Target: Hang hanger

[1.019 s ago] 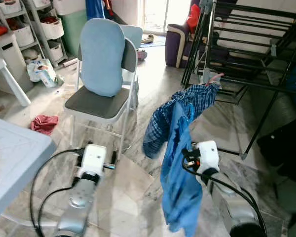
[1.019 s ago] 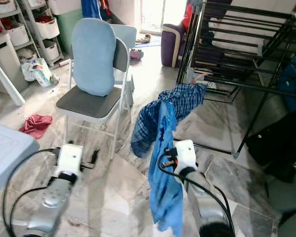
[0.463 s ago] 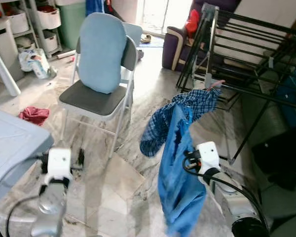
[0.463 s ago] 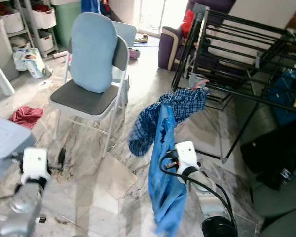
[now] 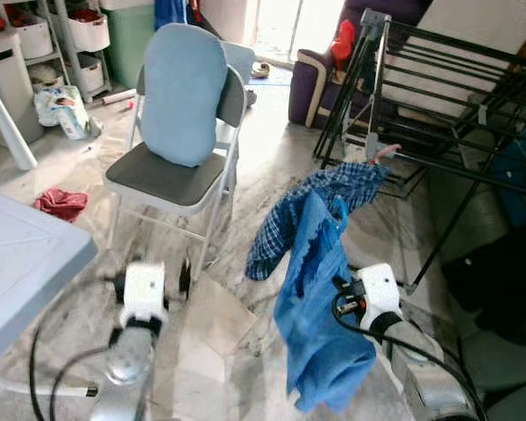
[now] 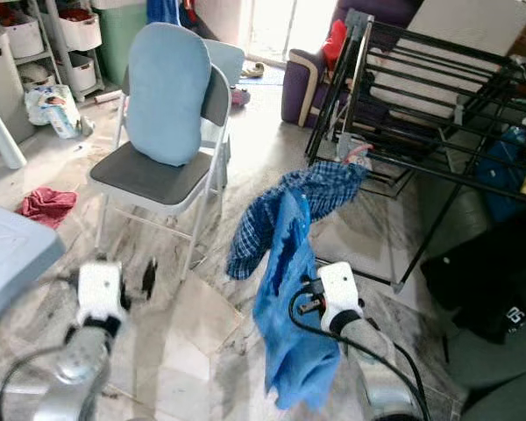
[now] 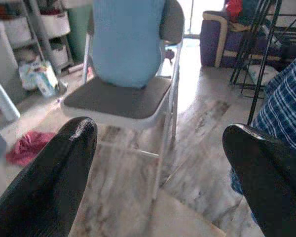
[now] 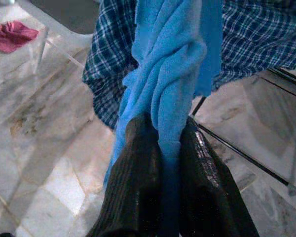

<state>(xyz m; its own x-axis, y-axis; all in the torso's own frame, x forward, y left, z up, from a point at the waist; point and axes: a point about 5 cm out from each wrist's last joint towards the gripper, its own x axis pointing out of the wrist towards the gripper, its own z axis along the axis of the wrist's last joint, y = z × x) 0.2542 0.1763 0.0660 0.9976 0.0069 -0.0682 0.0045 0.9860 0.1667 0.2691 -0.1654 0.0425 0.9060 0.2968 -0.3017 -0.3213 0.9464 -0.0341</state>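
1. Right gripper [image 8: 163, 148]: jaws clamped on a blue towel [image 5: 320, 324], cloth bunched between the two black fingers [image 8: 135, 182] in the right wrist view.
2. Towel hangs from that grip in front of the right arm, low over the marble floor [image 5: 219, 333].
3. Blue plaid shirt [image 5: 320, 197] is draped just behind and above the towel, touching it; a pink tip [image 5: 384, 151] (looks like a hanger end, can't confirm) pokes out at the shirt's top, next to the black drying rack [image 5: 447, 96].
4. Hanger body itself is hidden under the fabric, so can't tell how it sits or whether it rests on the rack.
5. Left gripper [image 7: 158, 163]: fingers spread wide, nothing between them, pointing at the grey folding chair [image 5: 171, 175] with the light-blue cushion [image 5: 182, 92] leaning on its back.
6. Pale table corner [image 5: 26, 263] at robot's left; red rag [image 5: 60, 203] on the floor beyond it.
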